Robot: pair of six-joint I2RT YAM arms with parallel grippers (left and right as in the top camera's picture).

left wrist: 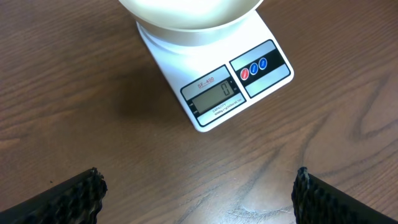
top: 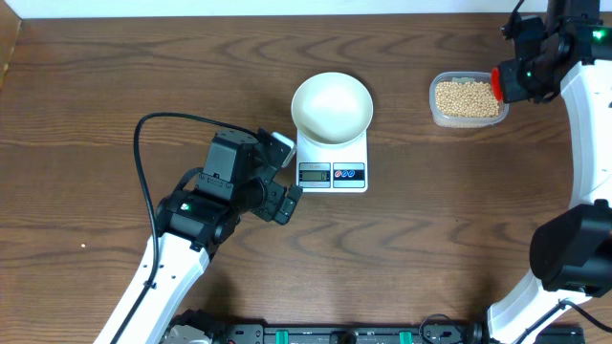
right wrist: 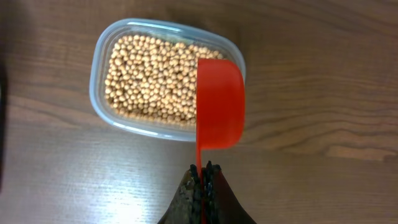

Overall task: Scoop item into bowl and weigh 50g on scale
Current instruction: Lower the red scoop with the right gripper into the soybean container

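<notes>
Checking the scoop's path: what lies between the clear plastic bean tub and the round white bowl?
Overhead view: only bare brown wooden tabletop between the clear plastic tub and the round white bowl.

Table: matt brown wood grain. Ahead of left gripper: scale smooth white plastic, bowl smooth cream. Ahead of right gripper: scoop glossy red plastic, tub clear plastic, beans matt tan.
</notes>
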